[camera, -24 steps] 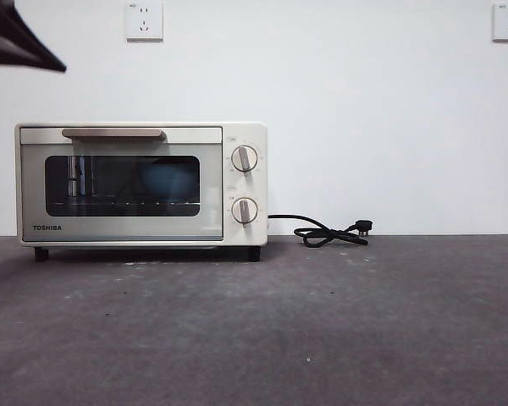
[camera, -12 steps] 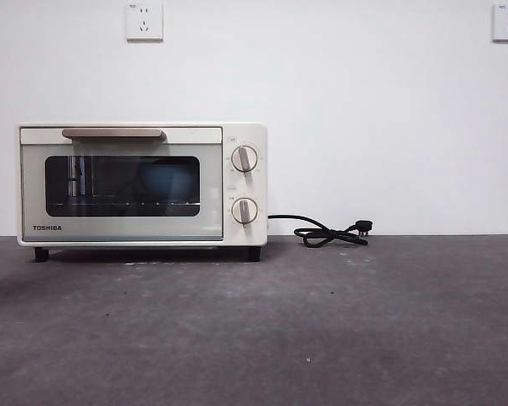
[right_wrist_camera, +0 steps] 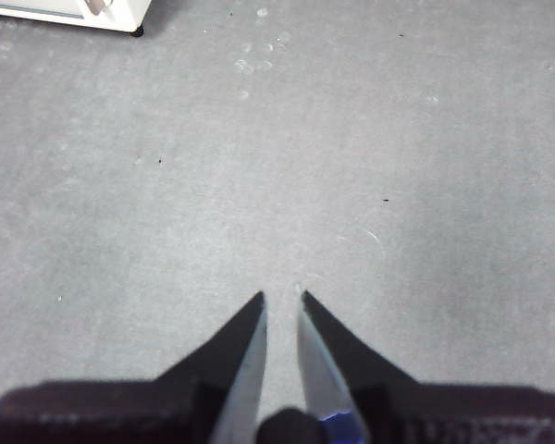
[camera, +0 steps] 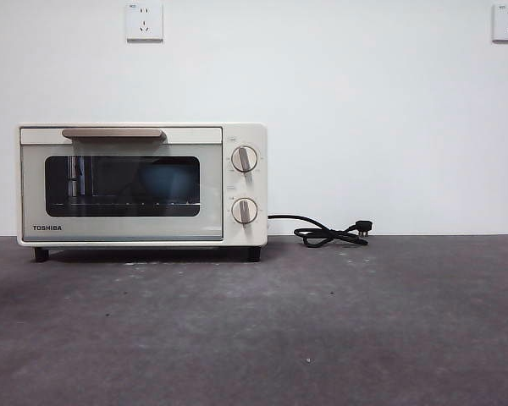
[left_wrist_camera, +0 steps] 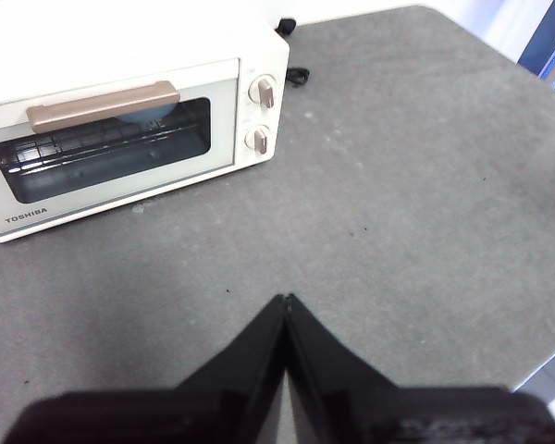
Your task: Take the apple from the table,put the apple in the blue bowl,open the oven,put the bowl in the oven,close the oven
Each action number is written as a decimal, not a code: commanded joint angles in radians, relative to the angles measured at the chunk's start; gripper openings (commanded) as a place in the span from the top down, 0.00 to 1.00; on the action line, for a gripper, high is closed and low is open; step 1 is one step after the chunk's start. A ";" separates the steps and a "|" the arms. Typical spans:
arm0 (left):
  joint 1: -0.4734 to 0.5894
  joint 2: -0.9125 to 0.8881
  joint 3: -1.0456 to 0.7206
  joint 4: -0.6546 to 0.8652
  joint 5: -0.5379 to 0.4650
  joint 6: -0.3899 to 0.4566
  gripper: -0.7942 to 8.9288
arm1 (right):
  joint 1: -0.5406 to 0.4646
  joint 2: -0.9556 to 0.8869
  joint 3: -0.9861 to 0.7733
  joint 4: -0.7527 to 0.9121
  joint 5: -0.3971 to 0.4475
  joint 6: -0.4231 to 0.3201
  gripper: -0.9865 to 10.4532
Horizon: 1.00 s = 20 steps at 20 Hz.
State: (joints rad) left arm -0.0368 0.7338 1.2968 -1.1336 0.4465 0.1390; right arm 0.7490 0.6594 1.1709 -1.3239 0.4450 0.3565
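Neither hand shows in the front view. At about 9 o'clock of that view the oven (camera: 142, 184) stands on the desk (camera: 322, 330) against the white wall, its door shut and its handle (camera: 113, 134) across the top of the door. Through the dark glass the bowl (camera: 168, 182) shows as a dim blue shape on the rack; the apple cannot be made out there. Two knobs (camera: 245, 159) sit one above the other on the oven's panel, and the cord (camera: 326, 232) trails away from the oven toward 3 o'clock, lying coiled on the desk by the wall. Two sockets (camera: 144, 21) are set high on the wall.

From the left wrist, the left hand (left_wrist_camera: 286, 301) hangs above bare desk with its jaws pressed together and nothing between them. The oven lies well apart from it, door closed, handle and both knobs in sight.

From the right wrist, the right hand (right_wrist_camera: 281, 298) also hangs over bare desk, its jaws a narrow slit apart and gripping nothing. Only a corner of the oven shows, well apart from it.
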 commanded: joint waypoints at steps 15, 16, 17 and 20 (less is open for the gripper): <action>-0.004 -0.453 -0.996 1.107 -0.140 0.086 0.92 | 0.003 -0.001 -0.009 -0.013 0.001 0.011 0.86; -0.004 -0.504 -1.048 1.122 -0.195 0.060 0.92 | 0.003 -0.001 -0.009 -0.013 0.001 0.011 0.86; -0.004 -0.548 -1.086 1.123 -0.248 0.047 0.92 | 0.003 -0.001 -0.009 -0.013 0.001 0.011 0.86; -0.004 -0.663 -1.160 1.115 -0.378 0.047 0.92 | 0.003 -0.001 -0.009 -0.013 0.001 0.011 0.86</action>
State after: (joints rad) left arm -0.0387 0.0772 0.1452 -0.0288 0.0769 0.1993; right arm 0.7490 0.6594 1.1709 -1.3392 0.4450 0.3565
